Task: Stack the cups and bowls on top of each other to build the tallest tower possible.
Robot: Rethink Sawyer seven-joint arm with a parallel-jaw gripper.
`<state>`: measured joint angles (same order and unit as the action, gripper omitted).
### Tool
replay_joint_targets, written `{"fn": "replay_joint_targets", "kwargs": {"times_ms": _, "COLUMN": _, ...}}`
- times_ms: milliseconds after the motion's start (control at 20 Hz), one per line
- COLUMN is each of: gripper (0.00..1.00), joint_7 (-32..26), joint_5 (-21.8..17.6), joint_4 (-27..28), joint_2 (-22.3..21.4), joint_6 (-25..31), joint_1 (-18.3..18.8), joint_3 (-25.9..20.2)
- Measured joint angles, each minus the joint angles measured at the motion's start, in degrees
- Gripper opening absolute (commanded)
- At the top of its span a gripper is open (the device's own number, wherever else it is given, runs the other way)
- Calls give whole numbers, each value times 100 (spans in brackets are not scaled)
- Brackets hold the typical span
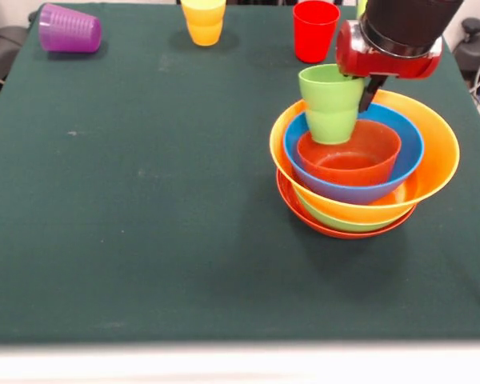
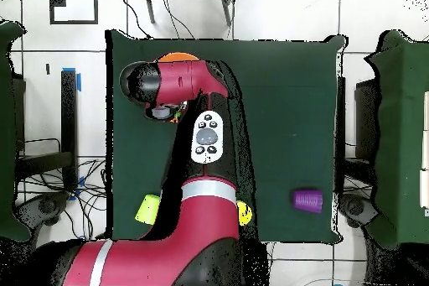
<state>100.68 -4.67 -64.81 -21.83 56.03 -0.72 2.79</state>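
Front view: a light green cup (image 1: 331,104) is held upright by the gripper (image 1: 366,90), one dark finger seen pinching the rim at its right, above the nested bowls (image 1: 365,172) at the table's (image 1: 144,200) right side. The small orange bowl (image 1: 350,154) lies innermost, ringed by the blue bowl (image 1: 404,156), the orange-yellow bowl (image 1: 436,160) and, at the bottom, green and red-orange rims. The cup's base hangs at the small bowl's far rim. For a sound placement, the cup is best centred over the small bowl, lowered level until seated, and only then released. A purple cup (image 1: 69,30) lies tipped far off; yellow (image 1: 203,20) and red (image 1: 315,30) cups stand behind.
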Motion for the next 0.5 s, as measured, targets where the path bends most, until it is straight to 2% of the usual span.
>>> {"fn": "replay_joint_targets", "kwargs": {"times_ms": 500, "gripper": 0, "joint_7": 214, "joint_5": 13, "joint_4": -165, "joint_2": -187, "joint_6": -1174, "joint_1": -21, "joint_3": 241}}
